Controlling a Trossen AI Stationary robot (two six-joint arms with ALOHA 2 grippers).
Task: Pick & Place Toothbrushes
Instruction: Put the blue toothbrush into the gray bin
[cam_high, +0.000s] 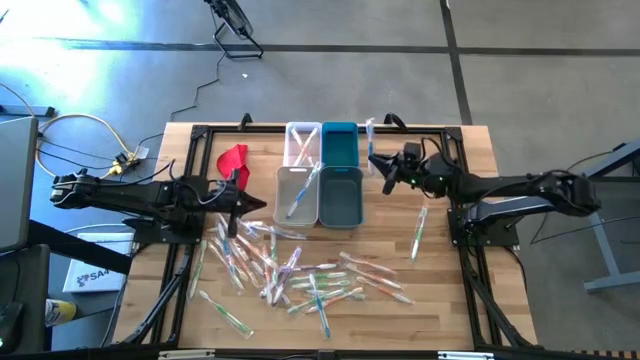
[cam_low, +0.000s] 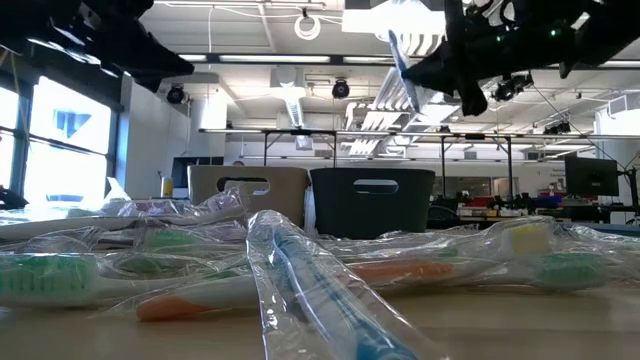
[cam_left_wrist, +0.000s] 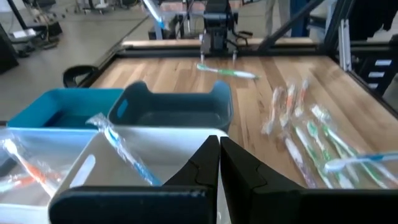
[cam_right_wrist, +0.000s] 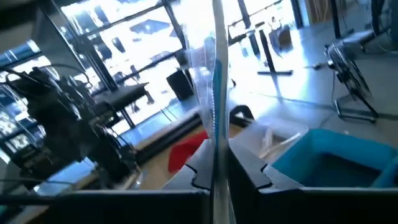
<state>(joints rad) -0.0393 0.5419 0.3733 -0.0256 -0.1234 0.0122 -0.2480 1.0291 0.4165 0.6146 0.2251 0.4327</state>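
Right gripper (cam_high: 377, 163) raised above the table at about 1 o'clock from the middle, just right of the teal bin (cam_high: 339, 142), fingers (cam_right_wrist: 249, 168) clenched on a blue-handled wrapped toothbrush (cam_right_wrist: 212, 93) held upright between them. Left gripper (cam_high: 243, 205) at roughly 9 o'clock, just left of the grey-white bin (cam_high: 297, 195), fingers (cam_left_wrist: 202, 165) pressed together on nothing. Four small bins grouped at 12 o'clock: white bin (cam_high: 302, 144) and teal one at the back, grey-white one and dark grey bin (cam_high: 340, 197) in front. One blue toothbrush (cam_left_wrist: 127, 155) leaning inside the grey-white bin, pink-handled ones in the white bin. Loose pile of wrapped toothbrushes (cam_high: 290, 270) spread from 6 to 8 o'clock, a single green one (cam_high: 420, 226) apart at 3 o'clock. Red cloth (cam_high: 232, 158) at 11 o'clock, beside the left arm.
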